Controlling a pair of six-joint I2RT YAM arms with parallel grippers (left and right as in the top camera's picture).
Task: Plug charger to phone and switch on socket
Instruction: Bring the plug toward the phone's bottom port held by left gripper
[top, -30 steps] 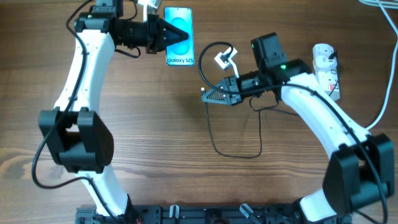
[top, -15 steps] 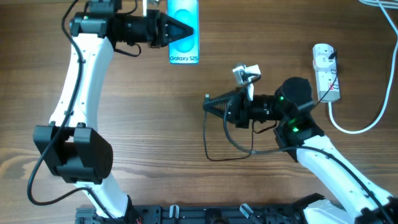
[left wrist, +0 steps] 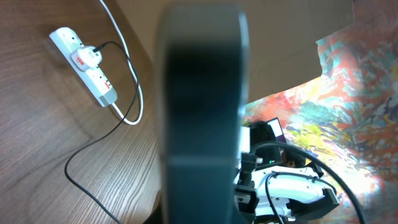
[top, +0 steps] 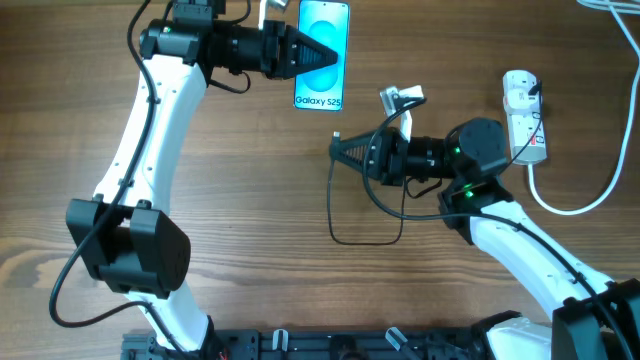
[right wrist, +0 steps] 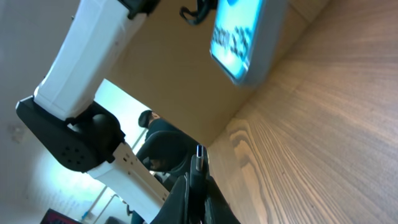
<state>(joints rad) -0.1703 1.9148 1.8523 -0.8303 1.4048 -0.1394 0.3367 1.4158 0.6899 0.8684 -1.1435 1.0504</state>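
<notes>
As its slack loops over the wooden table [top: 250,200], the charger [top: 331,205] is pinched near its plug by the right gripper [top: 337,152]; near it, the left gripper clamps the lit phone, and farther off lies the socket [top: 522,110] at the right edge.

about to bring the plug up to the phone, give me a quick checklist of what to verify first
1. The left gripper holds the phone: ok, clamped across its middle.
2. The right gripper holds the charger at its plug end: ok, the tip pokes out between the fingers in the right wrist view.
3. Plug lined up with the phone's port: cannot tell, the port is not visible.
4. Plug seated in the phone: not ok, there is a clear gap.
5. Cable slack: ok, a loose loop hangs above the table.
6. The socket is switched on: cannot tell, too small.
</notes>
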